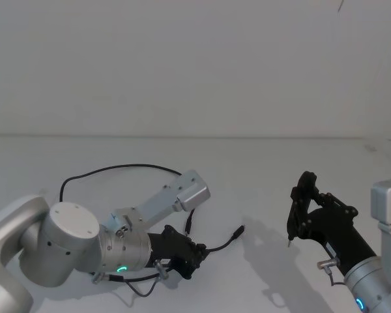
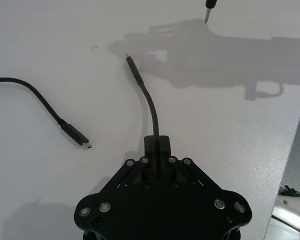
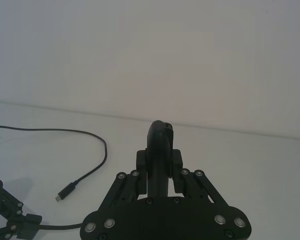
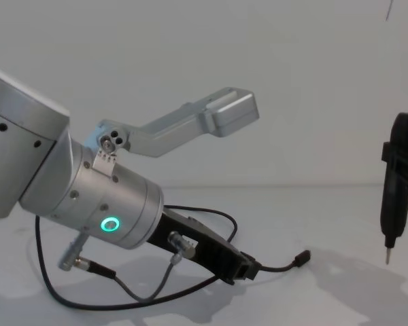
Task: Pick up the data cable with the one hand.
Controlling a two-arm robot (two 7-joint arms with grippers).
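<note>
The data cable (image 1: 216,246) is a thin black cord lying in a wide loop on the white table. My left gripper (image 1: 201,251), the one hand with the silver cylinder and green ring, sits low over the table and is shut on the cord (image 2: 151,107) a short way behind one plug (image 2: 130,62). That plug (image 4: 301,259) sticks out ahead of the left gripper (image 4: 248,269). The other plug (image 2: 78,136) lies on the table beside it. My right gripper (image 1: 305,199) hovers to the right, shut on a pen-shaped screwdriver (image 4: 396,183).
The screwdriver tip (image 2: 208,11) points down just beyond the held plug. The cable's long loop (image 1: 117,168) curves behind my left arm. The table's right edge (image 2: 297,130) runs close by. A pale wall stands behind the table.
</note>
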